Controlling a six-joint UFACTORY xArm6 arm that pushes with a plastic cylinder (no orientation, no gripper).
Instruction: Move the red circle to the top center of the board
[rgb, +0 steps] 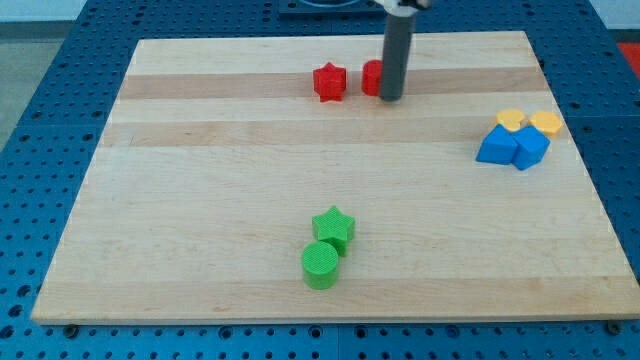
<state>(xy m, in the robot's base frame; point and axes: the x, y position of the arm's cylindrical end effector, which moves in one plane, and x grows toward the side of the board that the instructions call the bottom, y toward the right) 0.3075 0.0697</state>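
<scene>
The red circle (371, 77) sits near the top centre of the wooden board (200, 200), partly hidden behind my rod. My tip (391, 99) rests on the board right against the circle's right side. A red star (329, 82) lies just left of the circle, a small gap between them.
A green star (334, 227) and a green circle (321, 265) touch each other at the view's bottom centre. At the right edge two blue blocks (512, 146) sit in front of two yellow blocks (529, 122).
</scene>
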